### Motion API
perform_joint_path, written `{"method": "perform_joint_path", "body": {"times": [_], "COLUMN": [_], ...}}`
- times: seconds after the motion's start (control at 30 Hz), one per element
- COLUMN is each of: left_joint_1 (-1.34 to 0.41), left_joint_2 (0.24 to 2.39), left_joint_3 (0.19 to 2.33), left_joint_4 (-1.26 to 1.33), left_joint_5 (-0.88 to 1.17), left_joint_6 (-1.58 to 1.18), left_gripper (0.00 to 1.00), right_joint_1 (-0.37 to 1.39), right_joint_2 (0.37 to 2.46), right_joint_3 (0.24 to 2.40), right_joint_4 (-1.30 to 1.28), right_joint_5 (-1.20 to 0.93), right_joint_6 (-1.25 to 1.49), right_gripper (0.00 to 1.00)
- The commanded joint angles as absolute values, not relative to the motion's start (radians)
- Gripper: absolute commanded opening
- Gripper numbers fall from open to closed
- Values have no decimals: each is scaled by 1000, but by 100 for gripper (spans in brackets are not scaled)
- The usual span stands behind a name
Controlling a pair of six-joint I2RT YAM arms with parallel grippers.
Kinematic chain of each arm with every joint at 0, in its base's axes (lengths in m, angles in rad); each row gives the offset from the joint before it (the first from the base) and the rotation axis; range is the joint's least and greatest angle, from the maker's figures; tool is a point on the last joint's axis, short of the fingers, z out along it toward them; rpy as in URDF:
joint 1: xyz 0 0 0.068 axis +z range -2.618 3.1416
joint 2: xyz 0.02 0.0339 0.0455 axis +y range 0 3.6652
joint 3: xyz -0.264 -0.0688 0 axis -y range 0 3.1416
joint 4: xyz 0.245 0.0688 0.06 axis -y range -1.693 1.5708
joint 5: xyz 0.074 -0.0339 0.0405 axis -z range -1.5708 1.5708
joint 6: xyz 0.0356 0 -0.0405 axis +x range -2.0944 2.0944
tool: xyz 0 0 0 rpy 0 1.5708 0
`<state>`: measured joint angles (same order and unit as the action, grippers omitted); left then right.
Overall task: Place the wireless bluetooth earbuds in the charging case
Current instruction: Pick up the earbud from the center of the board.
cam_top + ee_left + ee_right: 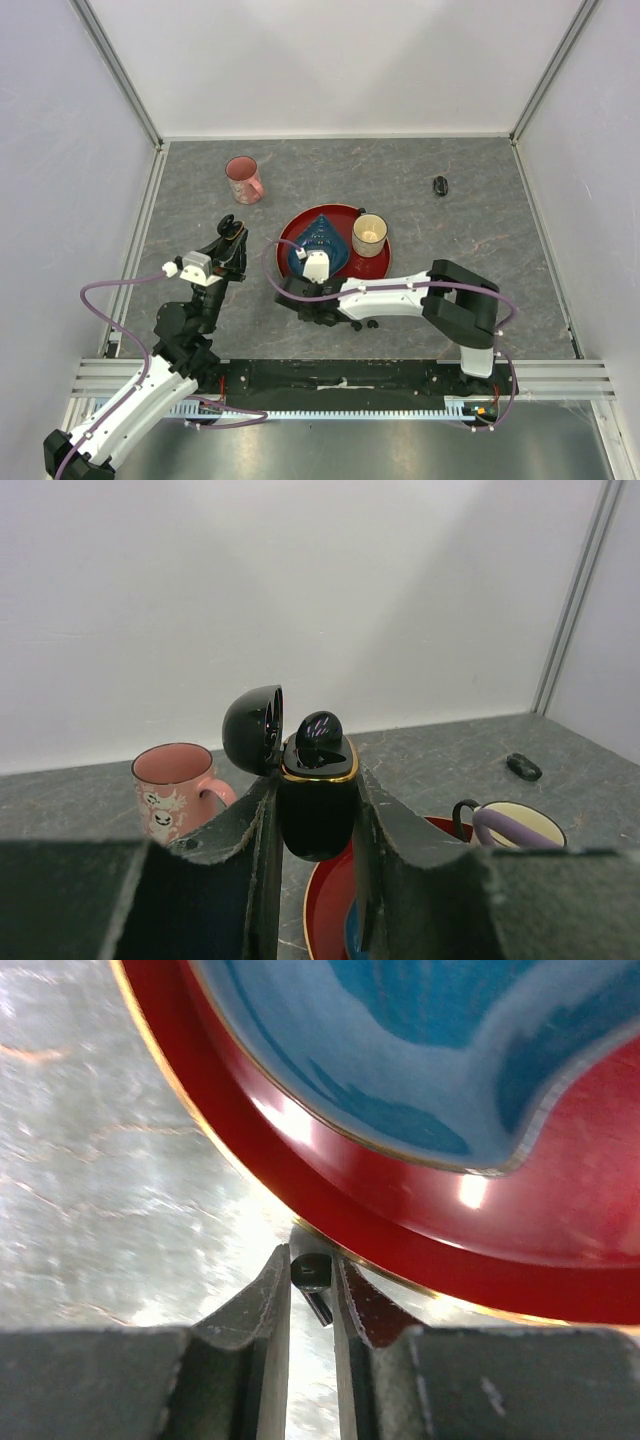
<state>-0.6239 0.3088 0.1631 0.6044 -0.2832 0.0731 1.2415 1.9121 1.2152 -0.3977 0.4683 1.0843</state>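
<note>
Two robot arms. The left arm (130, 405) and the right arm (390, 298) each have smooth white shells linked by chunky black joints (465, 300). A thin purple cable (95, 287) runs in loose loops beside each arm. A small white camera block (195, 266) sits on each wrist. The left claw (318, 790) and the right claw (310, 1272) each end in two flat, dark grey fingers (240, 850) with rough, worn edges.

the charging case (317, 815) is glossy black with a gold rim. the mug (172, 790) is pink with white cartoon faces. the plate (560, 1220) is red, gold-edged; the dish (400, 1040) streaky blue. the earbud (312, 1273) is black, the table (100, 1160) veined grey.
</note>
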Motion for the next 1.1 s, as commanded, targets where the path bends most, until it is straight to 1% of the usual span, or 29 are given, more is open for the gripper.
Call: {"method": "perform_joint_path", "body": {"times": [0.0,0.2,0.4,0.43,0.47,0.63,0.87,1.07], "left_joint_1": [-623,-623,-623,-623,-623,-623,-623,-623], "left_joint_2": [313,319,325,325,325,327,318,316], "left_joint_3": [167,164,161,161,163,164,163,163], "left_joint_4": [655,653,653,653,652,649,637,635], "left_joint_5": [-291,-288,-285,-285,-285,-284,-290,-293], "left_joint_6": [78,68,63,63,63,61,61,63], "left_gripper": [2,2,2,2,2,2,2,2], "right_joint_1": [1246,1247,1246,1246,1247,1247,1244,1246], "right_joint_2": [1798,1741,1752,1755,1755,1755,1753,1759], "right_joint_3": [1132,1071,1043,1045,1046,1043,1048,1063], "right_joint_4": [-479,-505,-505,-505,-505,-506,-520,-569], "right_joint_5": [463,407,370,365,364,354,364,387], "right_joint_6": [990,953,962,962,962,962,969,1006], "right_gripper": [9,13,17,18,23,31,38,41]}}
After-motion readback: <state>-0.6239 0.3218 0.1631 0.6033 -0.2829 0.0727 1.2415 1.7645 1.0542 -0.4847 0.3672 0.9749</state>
